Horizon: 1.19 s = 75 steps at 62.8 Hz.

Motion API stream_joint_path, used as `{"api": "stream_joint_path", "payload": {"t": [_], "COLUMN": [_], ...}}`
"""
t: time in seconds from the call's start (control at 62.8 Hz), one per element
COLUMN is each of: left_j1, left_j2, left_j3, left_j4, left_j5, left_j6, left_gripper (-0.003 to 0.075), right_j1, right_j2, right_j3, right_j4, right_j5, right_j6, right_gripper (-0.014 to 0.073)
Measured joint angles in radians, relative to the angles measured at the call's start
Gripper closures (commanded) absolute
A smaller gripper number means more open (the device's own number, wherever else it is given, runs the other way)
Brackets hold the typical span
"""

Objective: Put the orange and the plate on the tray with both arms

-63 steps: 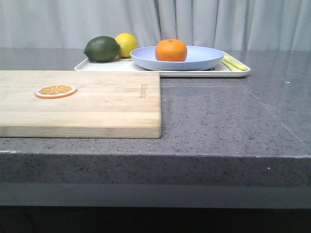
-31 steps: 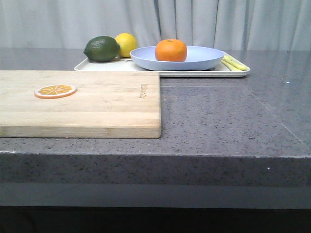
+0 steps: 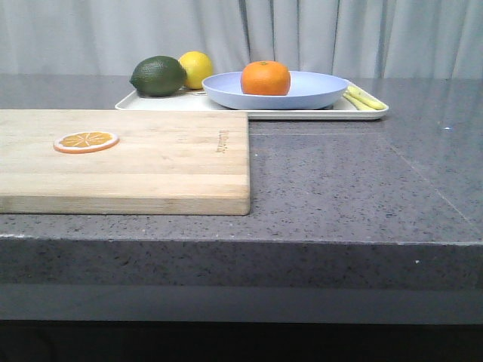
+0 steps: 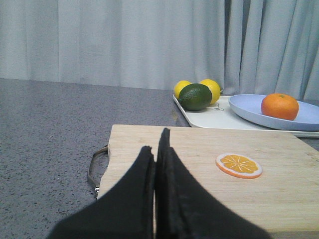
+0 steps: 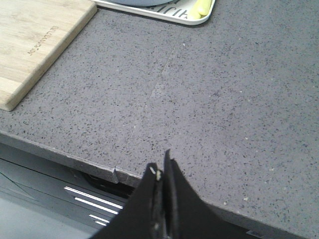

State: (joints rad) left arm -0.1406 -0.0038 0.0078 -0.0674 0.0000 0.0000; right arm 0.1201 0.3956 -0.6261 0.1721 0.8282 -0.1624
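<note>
The orange (image 3: 266, 78) sits in the pale lavender-blue plate (image 3: 317, 92), and the plate rests on the cream-white tray (image 3: 151, 102) at the back of the counter. The left wrist view shows the orange (image 4: 279, 106), the plate (image 4: 249, 105) and the tray (image 4: 214, 118) too. My left gripper (image 4: 156, 144) is shut and empty, low over the near-left end of the wooden cutting board (image 4: 199, 149). My right gripper (image 5: 160, 167) is shut and empty at the counter's front edge; a corner of the tray (image 5: 179, 16) shows there. Neither gripper shows in the front view.
A dark green avocado (image 3: 158, 76) and a yellow lemon (image 3: 198, 66) lie on the tray's left end, pale yellow pieces (image 3: 365, 98) on its right end. An orange slice (image 3: 86, 141) lies on the cutting board (image 3: 151, 162). The board has a metal handle (image 4: 94, 164).
</note>
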Motion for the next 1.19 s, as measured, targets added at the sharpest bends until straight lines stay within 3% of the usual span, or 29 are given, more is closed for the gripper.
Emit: {"api": "stream_joint_path", "payload": {"t": [0.191, 0.414, 0.558, 0.717, 1.195], "left_j1": [0.0, 0.0, 0.0, 0.0, 0.0], "left_j2": [0.0, 0.0, 0.0, 0.0, 0.0], "left_j3": [0.0, 0.0, 0.0, 0.0, 0.0], "left_j4": [0.0, 0.0, 0.0, 0.0, 0.0], "left_j5": [0.0, 0.0, 0.0, 0.0, 0.0], "left_j6": [0.0, 0.0, 0.0, 0.0, 0.0], "left_gripper": [0.074, 0.074, 0.074, 0.074, 0.074], "right_j1": [-0.018, -0.08, -0.083, -0.083, -0.083], "right_j2": [-0.074, -0.317, -0.4, -0.404, -0.406], "right_j3": [0.068, 0.406, 0.576, 0.652, 0.653], "right_j4": [-0.043, -0.063, -0.064, -0.064, -0.064], "right_j5": [-0.1, -0.524, -0.689, -0.735, -0.755], "right_j6": [0.0, 0.0, 0.0, 0.0, 0.0], "right_gripper": [0.0659, 0.0659, 0.0659, 0.0659, 0.0659]}}
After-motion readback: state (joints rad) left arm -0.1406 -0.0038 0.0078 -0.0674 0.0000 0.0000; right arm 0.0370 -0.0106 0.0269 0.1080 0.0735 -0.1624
